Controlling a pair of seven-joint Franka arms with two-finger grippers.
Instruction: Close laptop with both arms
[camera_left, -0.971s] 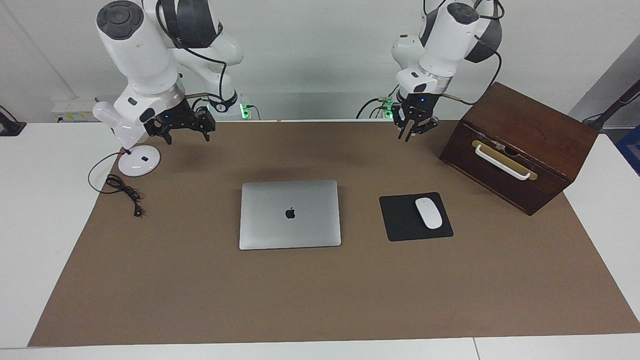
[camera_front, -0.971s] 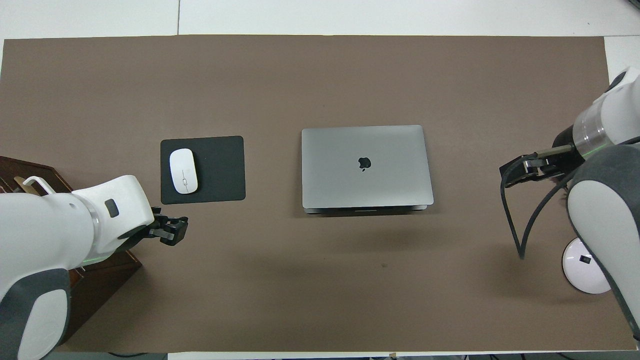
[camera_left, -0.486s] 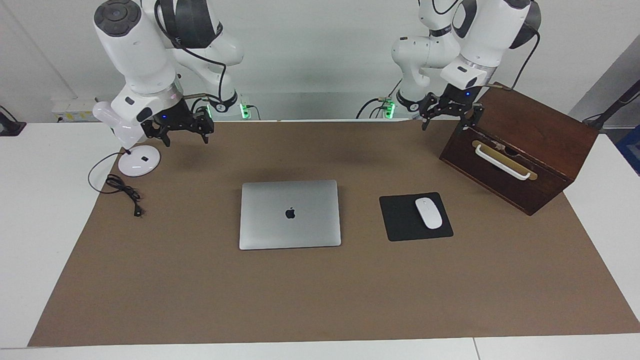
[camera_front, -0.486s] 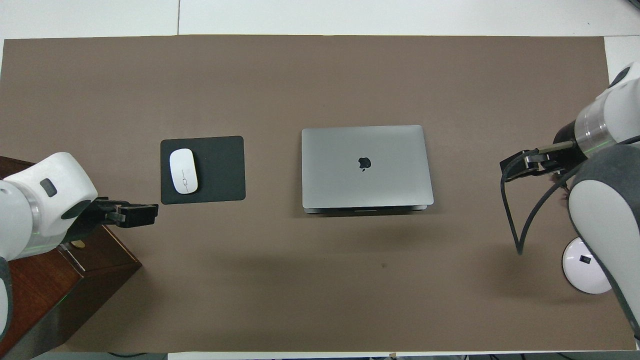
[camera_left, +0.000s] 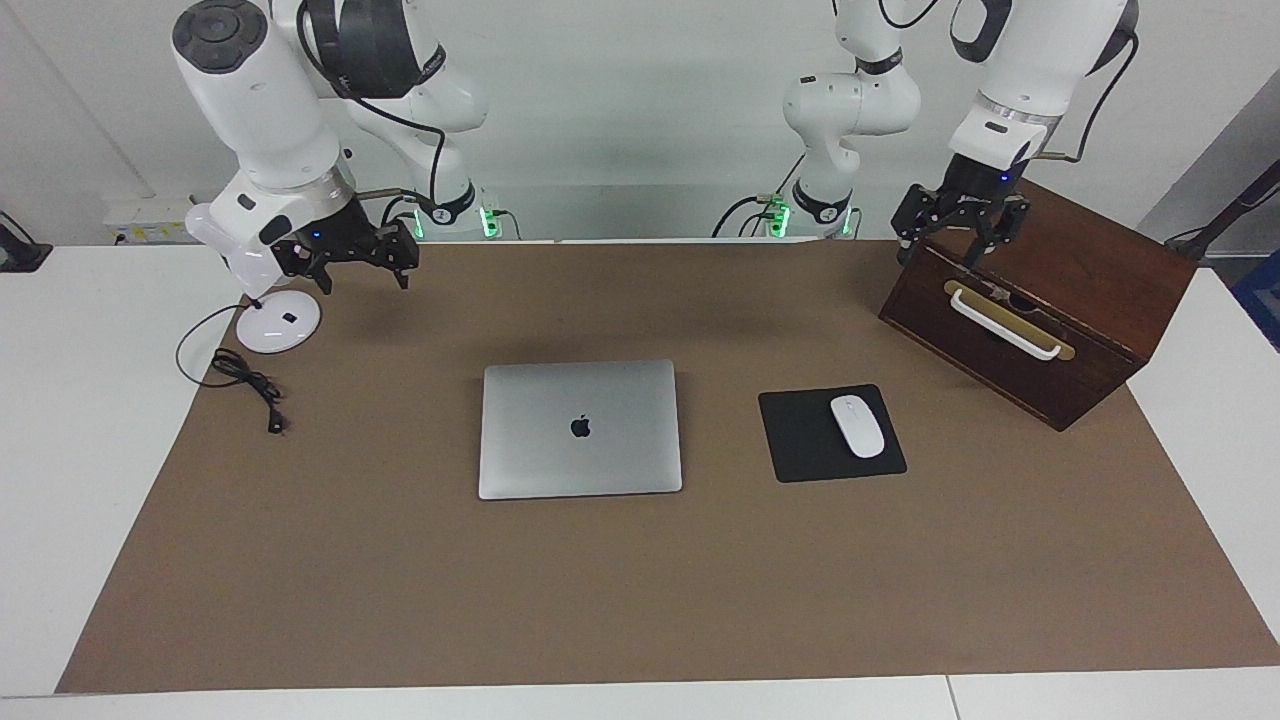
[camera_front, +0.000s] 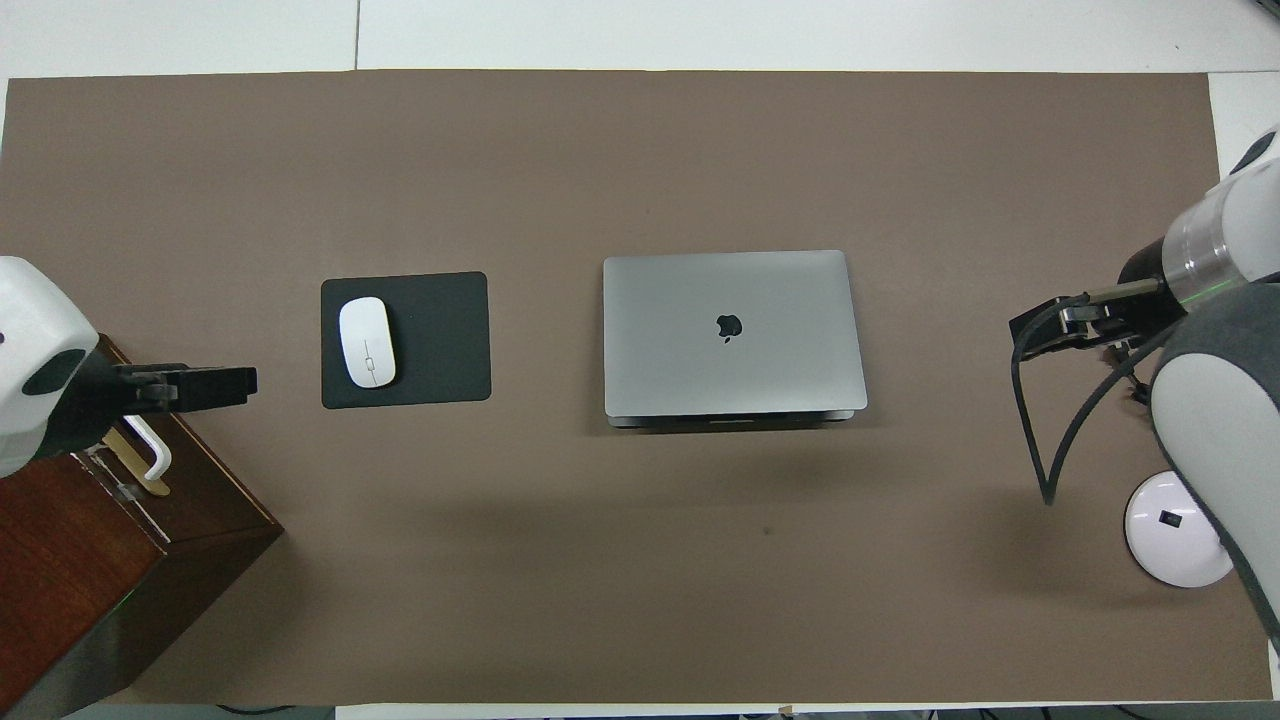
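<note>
From my console I see a laptop (camera_left: 580, 429) of smooth matt silver metal on a matt brown paper-like mat (camera_left: 640, 590), a glossy white plastic mouse (camera_left: 857, 426) on a matt black pad (camera_left: 800, 435), and a polished dark wooden box (camera_left: 1060, 270).

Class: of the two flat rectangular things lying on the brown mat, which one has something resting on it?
The black mouse pad, toward the left arm's end: a white mouse lies on it. The closed silver laptop carries nothing.
</note>
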